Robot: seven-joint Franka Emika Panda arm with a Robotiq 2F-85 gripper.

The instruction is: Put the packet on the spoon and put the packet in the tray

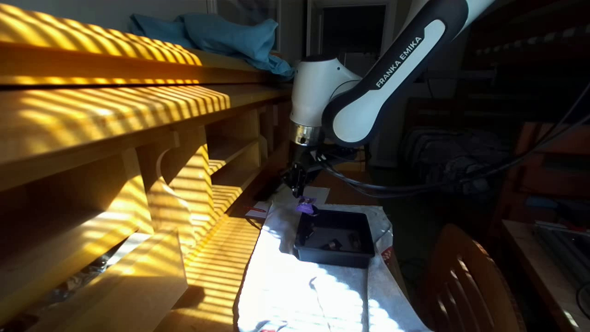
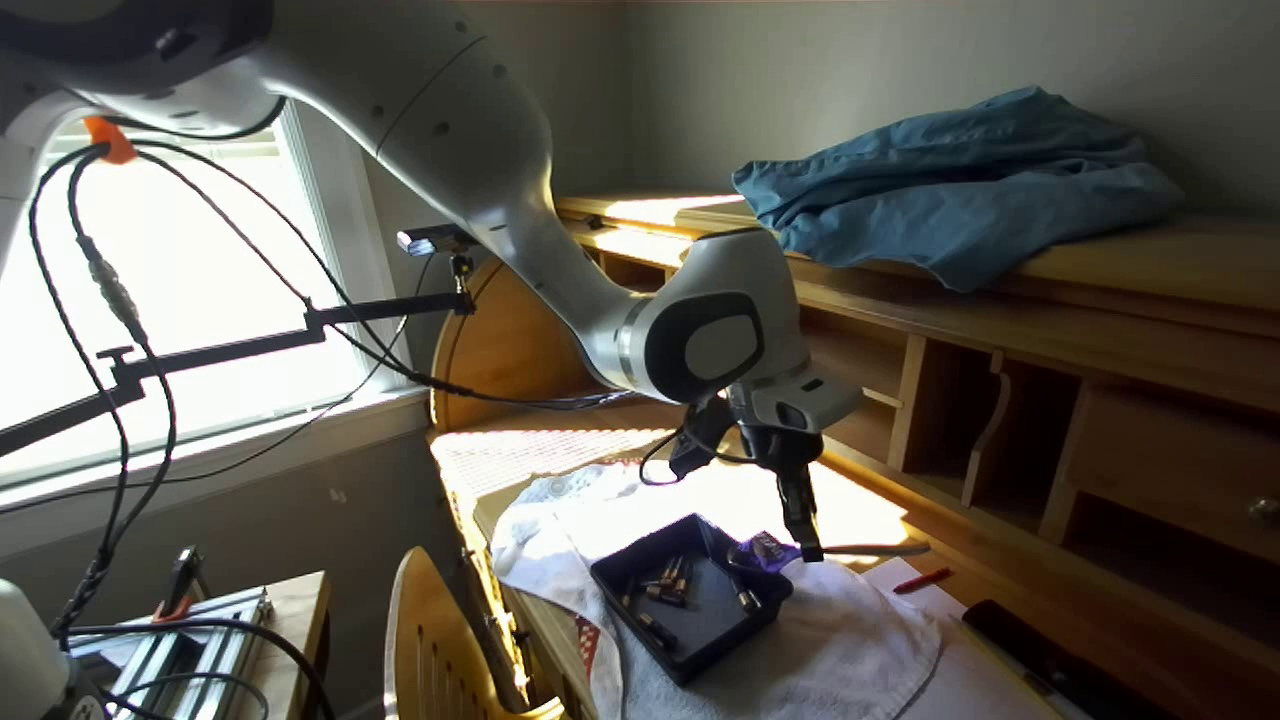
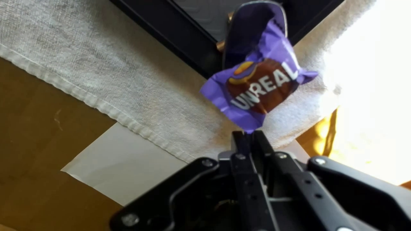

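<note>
My pincer point(image 3: 248, 136) is clamped, I judge, on the spoon point(image 3: 247, 27); the packet point(image 3: 261, 89) lies across it, at a corner of the tray point(image 1: 334, 258). I hold the bowl over that corner, presumably so that a tilt drops the packet inside.

"UNREAL" packet point(image 3: 265, 85), "FRANKA EMIKA" arm point(image 1: 389, 83)
</note>
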